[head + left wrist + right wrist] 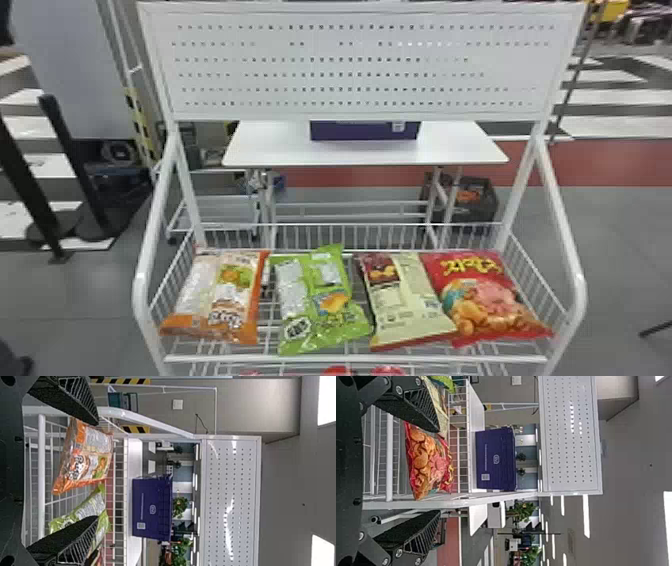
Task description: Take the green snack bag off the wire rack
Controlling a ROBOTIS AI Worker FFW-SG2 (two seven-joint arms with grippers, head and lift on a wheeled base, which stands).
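Lying in wire rack [355, 358]: green snack bag [322, 305], other bags [400, 305] | left claw [96, 470], right claw [438, 471]: released

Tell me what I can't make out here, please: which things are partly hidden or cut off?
Purple box, head view: upper part behind the white perforated panel.
Red items, head view: cut off by the bottom edge; can't tell what they are.
Green snack bag, left wrist view: partly behind a finger of the left gripper.
Cream bag, right wrist view: partly behind a right gripper finger.
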